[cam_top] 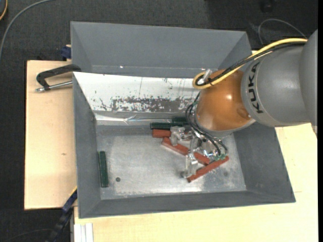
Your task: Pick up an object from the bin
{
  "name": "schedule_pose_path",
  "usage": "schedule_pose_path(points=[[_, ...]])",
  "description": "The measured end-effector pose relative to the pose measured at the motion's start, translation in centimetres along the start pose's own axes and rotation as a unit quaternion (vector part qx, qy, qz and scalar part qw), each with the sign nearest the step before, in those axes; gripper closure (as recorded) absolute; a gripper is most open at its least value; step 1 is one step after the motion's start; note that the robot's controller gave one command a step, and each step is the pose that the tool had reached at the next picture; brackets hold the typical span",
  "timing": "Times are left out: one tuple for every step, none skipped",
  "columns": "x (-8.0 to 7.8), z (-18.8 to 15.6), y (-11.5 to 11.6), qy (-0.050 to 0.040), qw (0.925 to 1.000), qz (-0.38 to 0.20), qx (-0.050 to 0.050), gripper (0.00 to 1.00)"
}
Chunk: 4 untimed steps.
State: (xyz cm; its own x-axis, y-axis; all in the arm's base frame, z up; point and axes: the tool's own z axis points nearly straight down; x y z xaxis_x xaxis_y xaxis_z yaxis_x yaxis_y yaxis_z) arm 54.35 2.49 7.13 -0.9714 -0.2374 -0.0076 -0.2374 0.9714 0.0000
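Camera view looks down into the grey bin (pixel 151 49). The big grey arm (pixel 282 89) reaches in from the right, and its orange cover (pixel 222 107) hangs above the right half of the floor. Under this cover the claw (pixel 193 160) stands low in a heap of red-brown bars (pixel 174 147), a little right of the middle of the bin. Closest to it is a long red-brown bar (pixel 208 168), which lies slanted at the near right side of the heap. The claw seems to touch it or to be just beside it. In my judgement this is the most likely thing to be picked.

To do the step well, I think the claw should take this bar across its narrow side, close to the middle of its length, so it does not tip when lifted. The lift should go straight up, because the other bars lie crossed and one could be dragged along.

Whether the claw is spread or pressed together I cannot tell, as the cover and some wires (pixel 218 146) partly hide it. How many bars the heap has, and which lies on top, is also hard to make out. A dark green bar (pixel 103 169) lies alone at the near left, well apart. A second dark green bar (pixel 162 125) and a short red bar (pixel 160 133) lie at the far side of the heap. A small dark dot (pixel 117 180) at the near left is too small to name.
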Motion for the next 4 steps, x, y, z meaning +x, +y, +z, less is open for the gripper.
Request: schedule_pose_path(points=[[2.1,0.0,-11.1,0.0004,0.9981,0.062,0.002,0.0],[3.3,-0.1,-6.8,0.0019,0.9997,0.026,0.0,0.0],[3.3,0.0,-6.9,0.0023,0.9996,0.027,0.0,1.0],[2.8,-16.5,-9.1,0.0,0.9997,0.026,0.001,1.0]])
